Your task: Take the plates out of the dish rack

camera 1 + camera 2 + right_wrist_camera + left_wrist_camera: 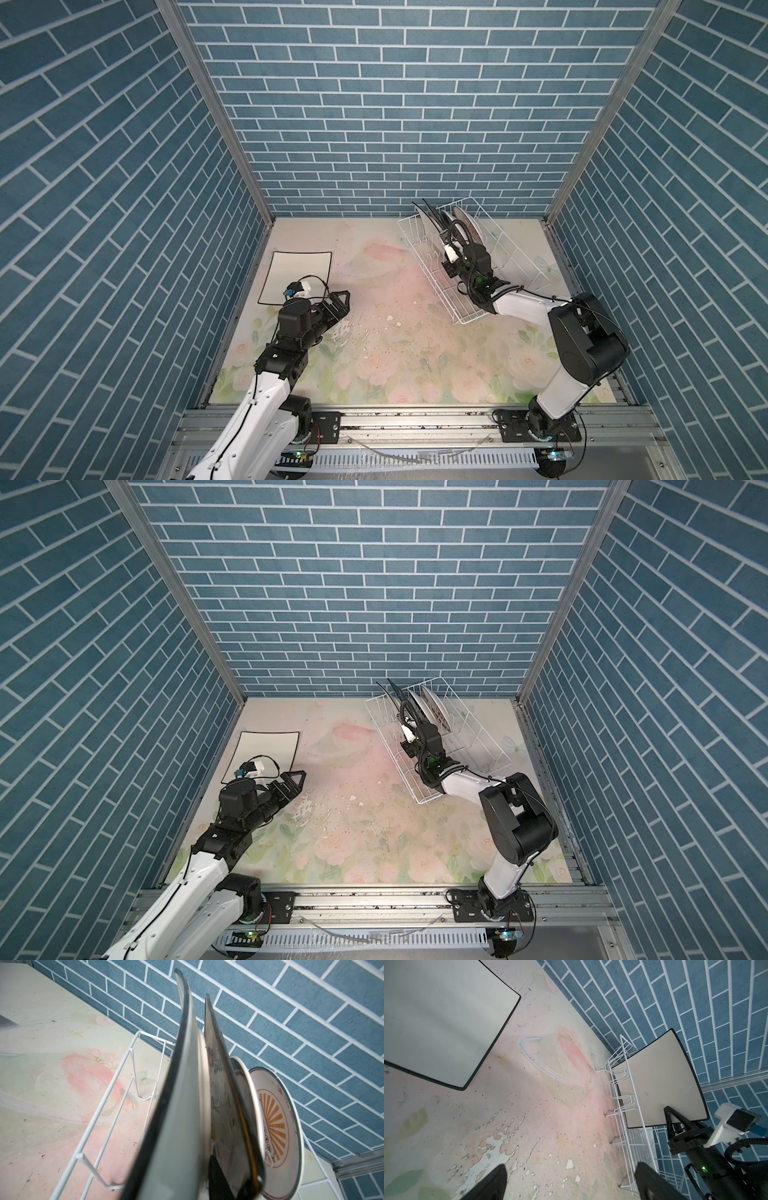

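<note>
**Top views.**
- Left gripper (pixel 343 302): jaws are standing wide apart and holding nothing. It is hovering over the flowered table (pixel 395 357), just beside the white square plate (pixel 295 270).
- White square plate: lying flat at the left, already out of the rack.
- Dish rack (pixel 519 266): sitting askew at the far right of the table, with a row of plates standing on edge at its far end.
- Right gripper (pixel 441 233): reaching into that row. Wrist and cables are covering the fingertips, so the grip is hard to judge from above.

**Left wrist view.**
- Front square plate (pixel 660 1084) (plain, black-rimmed, first of the row): standing upright between the prongs.
- One finger (pixel 671 1120) of the right gripper is lying flat against its face, near a corner.

**Right wrist view.**
- The second finger (pixel 218 1178) is showing dark behind that same plate, so the right gripper is pinching its rim.
- Flowered square plate (pixel 217 1084): leaning just behind the front one, close to touching it.
- Round plates: two are standing beyond, the last being the sunburst plate (pixel 274 1118).

**Handling note (a judgement).**
- The lift is likely going best straight up along the slot, keeping the plate's face parallel to its neighbour so the rear finger is not dragging the flowered plate along.
- A corner grip is leaving most of the plate hanging to one side, so firm pressure and a slow rise should be stopping it from swinging.
- The wire rack looks light, so any snag on a prong may be tipping or shifting it.
- Once the plate is clear of the prongs, the spot by the flat plate looks like the sensible place to set it down.
</note>
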